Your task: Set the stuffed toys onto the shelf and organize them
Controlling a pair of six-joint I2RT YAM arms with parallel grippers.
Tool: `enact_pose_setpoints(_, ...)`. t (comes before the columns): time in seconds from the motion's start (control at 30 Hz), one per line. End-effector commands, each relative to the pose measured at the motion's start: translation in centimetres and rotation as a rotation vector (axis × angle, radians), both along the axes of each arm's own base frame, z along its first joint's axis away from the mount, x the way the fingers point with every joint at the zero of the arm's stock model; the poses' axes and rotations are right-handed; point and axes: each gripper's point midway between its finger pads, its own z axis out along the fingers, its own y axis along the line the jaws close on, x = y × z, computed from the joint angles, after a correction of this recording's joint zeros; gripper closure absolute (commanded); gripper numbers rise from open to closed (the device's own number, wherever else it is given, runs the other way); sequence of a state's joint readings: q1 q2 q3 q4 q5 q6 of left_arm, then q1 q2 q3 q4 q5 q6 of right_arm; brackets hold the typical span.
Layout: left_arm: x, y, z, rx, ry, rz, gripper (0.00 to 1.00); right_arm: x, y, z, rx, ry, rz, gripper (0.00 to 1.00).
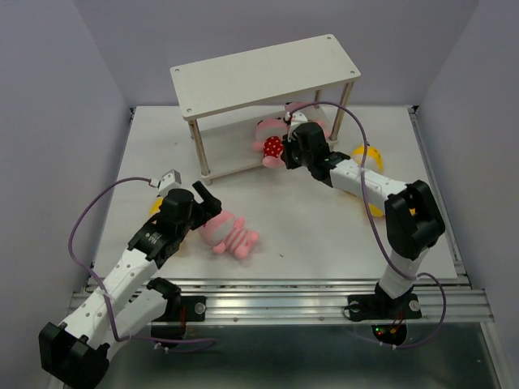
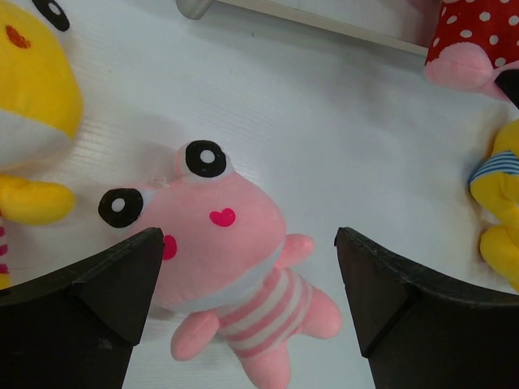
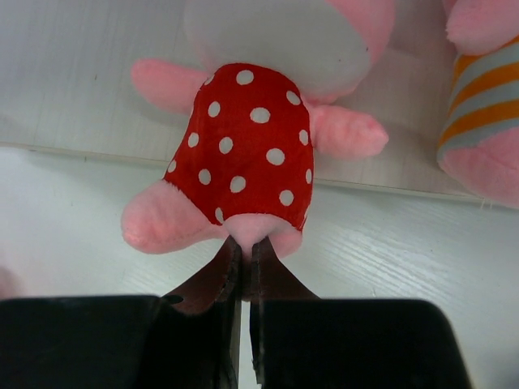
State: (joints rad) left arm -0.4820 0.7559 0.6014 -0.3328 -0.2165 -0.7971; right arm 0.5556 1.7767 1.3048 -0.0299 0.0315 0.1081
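Note:
The shelf [image 1: 268,71] stands at the back of the table. A pink toy in a red polka-dot outfit [image 3: 251,146] lies on the lower board [image 3: 73,89], legs over its front edge. My right gripper [image 3: 246,253] is shut on the toy's bottom; both show in the top view, toy [image 1: 272,146] and gripper [image 1: 285,156]. A pink toy with orange stripes [image 3: 486,121] lies on the board to the right. My left gripper [image 2: 247,243] is open above a pink striped toy [image 2: 231,267] lying on the table [image 1: 229,233], its fingers on either side.
A yellow toy [image 2: 32,97] lies left of the left gripper, mostly hidden by the arm in the top view. Another yellow toy with blue stripes [image 2: 499,203] lies on the right, partly under the right arm [image 1: 369,154]. The shelf leg [image 1: 205,154] is near.

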Motion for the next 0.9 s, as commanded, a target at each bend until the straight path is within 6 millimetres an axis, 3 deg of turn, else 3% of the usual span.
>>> enact_pose_setpoints(0.0, 0.8, 0.0, 1.2, -0.002, -0.04, 0.003, 0.01, 2.0, 1.9, 4.3, 0.106, -0.104, 0.041, 0.99)
enact_pose_setpoints(0.87, 0.6, 0.2, 1.3, 0.003, -0.041, 0.008, 0.01, 5.4, 1.9, 2.4, 0.142, -0.078, -0.012, 0.99)
